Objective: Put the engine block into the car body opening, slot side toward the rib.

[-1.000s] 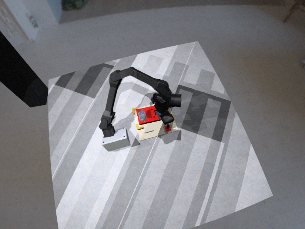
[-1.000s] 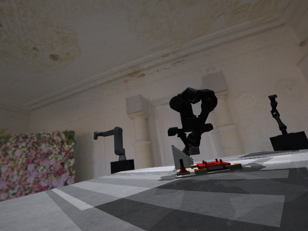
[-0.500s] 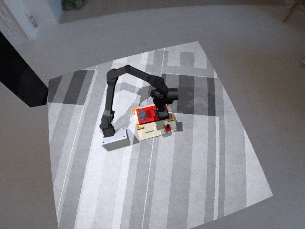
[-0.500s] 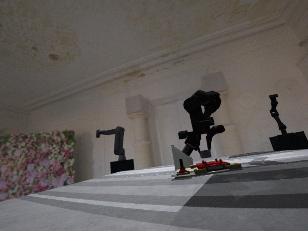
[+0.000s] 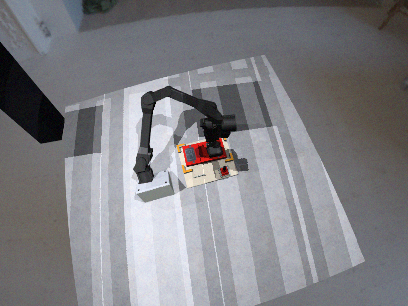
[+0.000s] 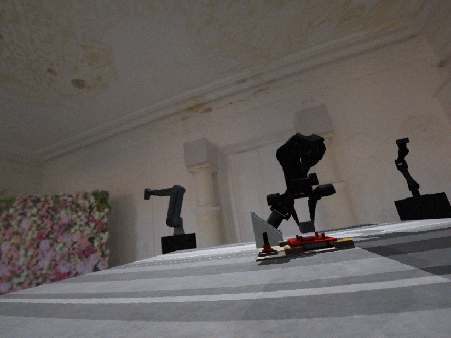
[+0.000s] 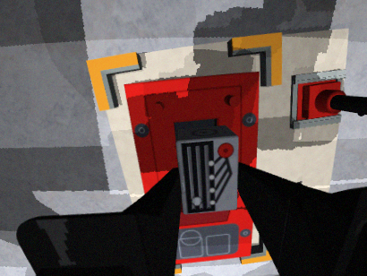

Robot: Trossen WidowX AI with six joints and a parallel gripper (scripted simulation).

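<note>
One engine block held over the red car body, not seated

My hand point(image 5: 214, 150) point(image 6: 307, 222) point(image 7: 206, 171) is closed on the engine block point(image 6: 307, 226) point(image 7: 208, 172), a finger on either side. Blk is up above the car body point(image 5: 201, 158) point(image 6: 317, 240) point(image 7: 136, 107), over its right-hand part in the top view; can't tell exact clearance. Wrist cam: dark bit of the opening point(image 7: 196, 123) shows just past the blk, rest hidden behind it. Blk's upper face is gray w/ black grooves & a red disc. Slot vs. rib: can't tell. In the top view my hand hides the blk.

Car body lies flat on the cream board point(image 5: 210, 174) point(image 6: 275, 256) point(image 7: 277, 168), on its far part, w/ orange corner brackets point(image 5: 186, 170) point(image 6: 293, 250) point(image 7: 276, 58) around it. Red pc. w/ a black stick point(image 5: 224, 172) point(image 6: 267, 248) point(image 7: 319, 100) stands on the board's near right part, apart from the body & my fingers. My arm point(image 5: 146, 125) point(image 6: 287, 159) rises from the pale base point(image 5: 154, 192) point(image 6: 262, 231), left of the board in the top view.
</note>
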